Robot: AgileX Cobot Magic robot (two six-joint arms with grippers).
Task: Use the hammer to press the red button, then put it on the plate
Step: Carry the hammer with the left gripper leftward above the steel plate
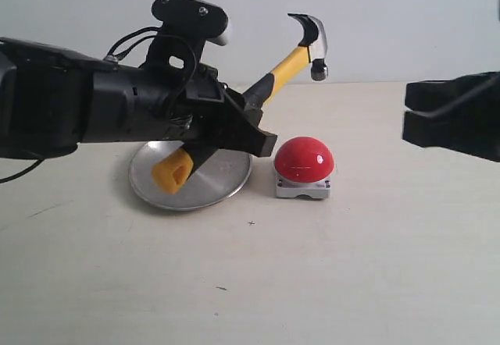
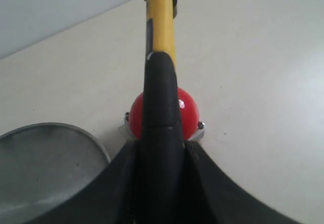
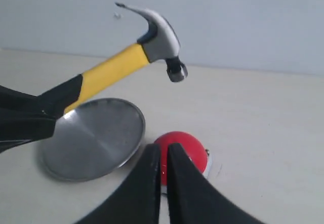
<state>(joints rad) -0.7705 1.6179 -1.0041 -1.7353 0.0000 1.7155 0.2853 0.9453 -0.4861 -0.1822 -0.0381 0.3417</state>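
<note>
Pale table (image 1: 351,282) | left hand (image 2: 161,158) clamps hammer (image 1: 293,60), head high above red button (image 1: 304,159) | plate (image 1: 226,181) at button's 9 o'clock | right hand (image 3: 163,150) closed, empty

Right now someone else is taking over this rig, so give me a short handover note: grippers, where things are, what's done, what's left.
Left gripper: shut on the black handle of the small yellow-necked claw hammer, held tilted, its head raised above the glossy red dome button and not touching it.
Right gripper: shut, empty, off to the side.
Round silver metal plate: bare, beside the button.
Done: hammer grasped.
Left: press the button, then lay the hammer on the plate.
</note>
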